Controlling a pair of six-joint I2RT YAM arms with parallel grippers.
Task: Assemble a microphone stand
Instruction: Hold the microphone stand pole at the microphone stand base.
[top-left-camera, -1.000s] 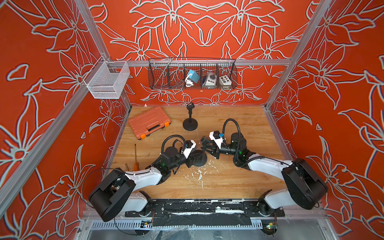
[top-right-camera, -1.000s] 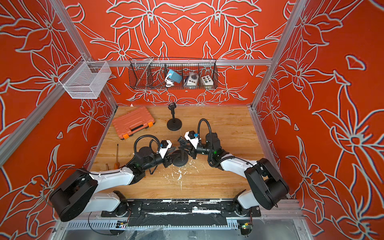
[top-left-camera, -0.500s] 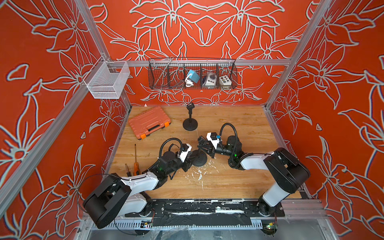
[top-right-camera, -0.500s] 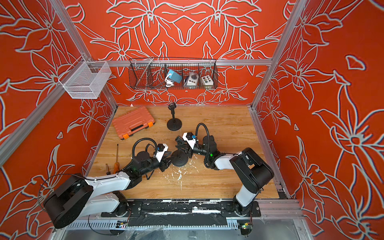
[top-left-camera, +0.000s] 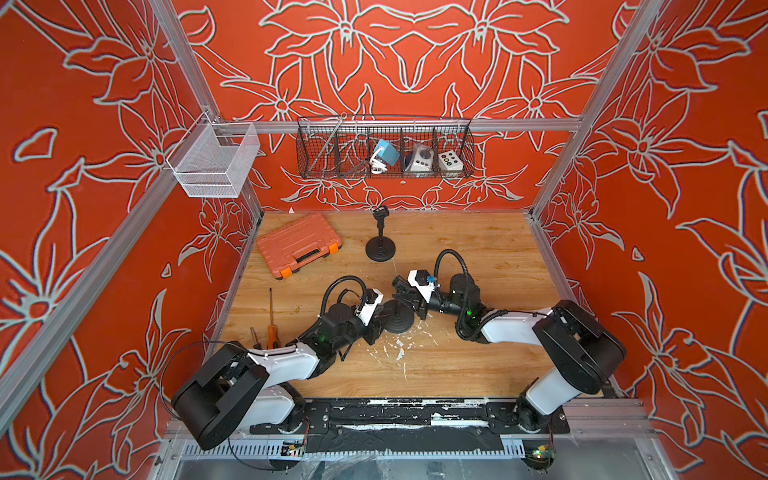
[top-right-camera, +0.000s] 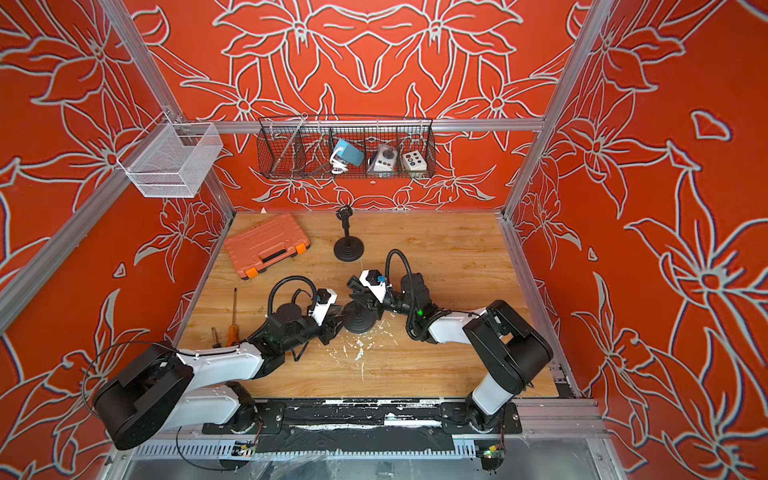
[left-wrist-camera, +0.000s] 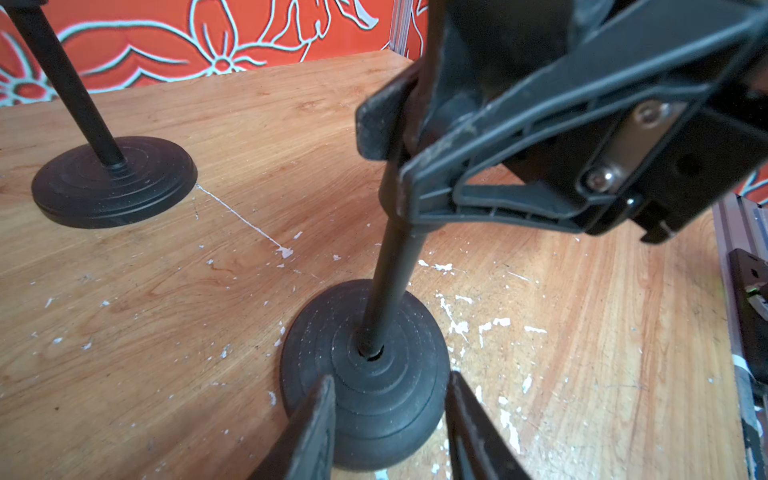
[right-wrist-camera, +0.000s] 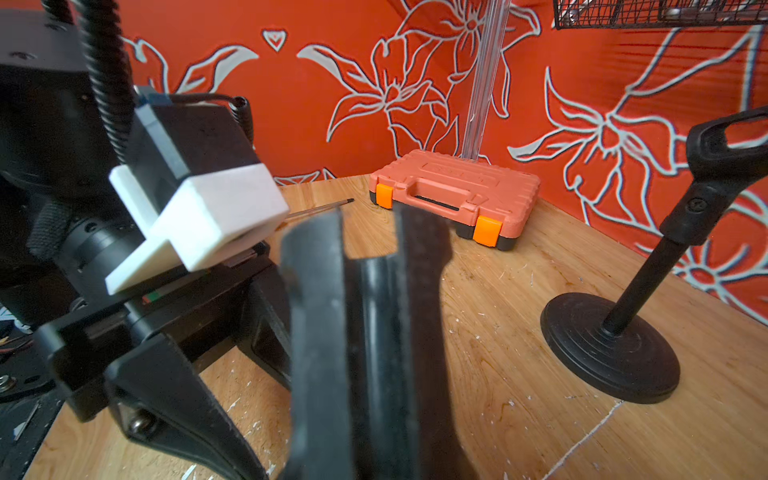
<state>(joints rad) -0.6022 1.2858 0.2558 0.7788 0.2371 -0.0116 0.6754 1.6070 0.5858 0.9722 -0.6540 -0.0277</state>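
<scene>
I'm clenching the right gripper (right-wrist-camera: 370, 257) on the pole (left-wrist-camera: 395, 270) standing in the base (left-wrist-camera: 386, 411); the left gripper (left-wrist-camera: 390, 380) is part open near that base, and I cannot tell whether it's gripping

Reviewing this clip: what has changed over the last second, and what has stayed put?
The right gripper, shut on the pole, shifted slightly toward the left gripper, the pole's end at the hole in the base. The left gripper's jaws narrowed slightly near the base; contact is unclear. The base, finished stand, orange case and screwdriver stayed put.
</scene>
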